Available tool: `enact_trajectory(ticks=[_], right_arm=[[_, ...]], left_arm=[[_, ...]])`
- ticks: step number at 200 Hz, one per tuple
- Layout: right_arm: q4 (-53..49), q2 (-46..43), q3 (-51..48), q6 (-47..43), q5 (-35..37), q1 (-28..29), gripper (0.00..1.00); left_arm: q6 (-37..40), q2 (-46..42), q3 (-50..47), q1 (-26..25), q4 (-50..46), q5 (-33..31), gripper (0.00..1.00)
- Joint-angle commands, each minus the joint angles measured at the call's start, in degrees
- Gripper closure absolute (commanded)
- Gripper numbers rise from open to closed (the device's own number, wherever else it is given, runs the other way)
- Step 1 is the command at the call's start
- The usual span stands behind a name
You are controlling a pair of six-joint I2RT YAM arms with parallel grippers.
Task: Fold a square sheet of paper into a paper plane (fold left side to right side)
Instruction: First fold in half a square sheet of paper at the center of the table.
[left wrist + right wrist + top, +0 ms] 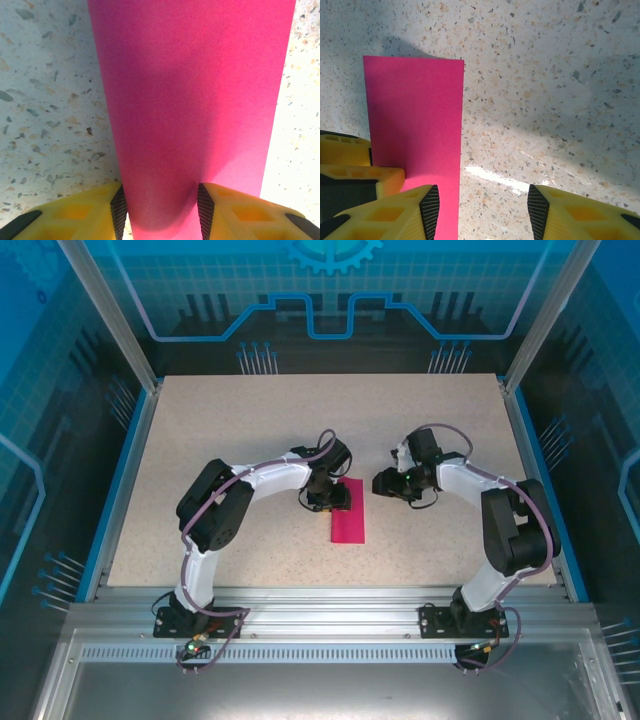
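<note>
The square sheet of paper (348, 518), folded into a narrow strip, is laid mid-table (230, 440). Its left edge, about halfway along, is straddled by the left gripper (328, 498), half spread, nothing pinched; the right gripper (388, 483), at 2 o'clock, is spread empty. The crease could be skewed by a sideways drag.

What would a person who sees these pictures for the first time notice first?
The magenta-pink sheet of paper, a narrow strip in shape, lies flat at the middle of the speckled table. The left hand stands over its left edge, about halfway along, yellow fingers apart with paper between them. The right hand hangs open over bare table just to the paper's right.
</note>
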Motion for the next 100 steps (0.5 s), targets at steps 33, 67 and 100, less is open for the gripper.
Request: enact_trajectory(ticks=[33,67,100], right_arm=[[-1.49,-0.78,-0.87,-0.62,-0.56,0.36,0.47],[-1.49,-0.65,-0.91,-0.63,-0.57,0.37,0.47],[-1.58,-0.74,-0.89,-0.72,-0.6,0.37,0.47]], left_arm=[[-0.06,-2.22,-2.84,0.28,-0.06,-0.54,0.54],[-0.02,-2.53,-3.19,0.51,0.03,-0.58,0.53],[-0.11,-2.97,-3.45,0.71,-0.06,-0.93,0.53]])
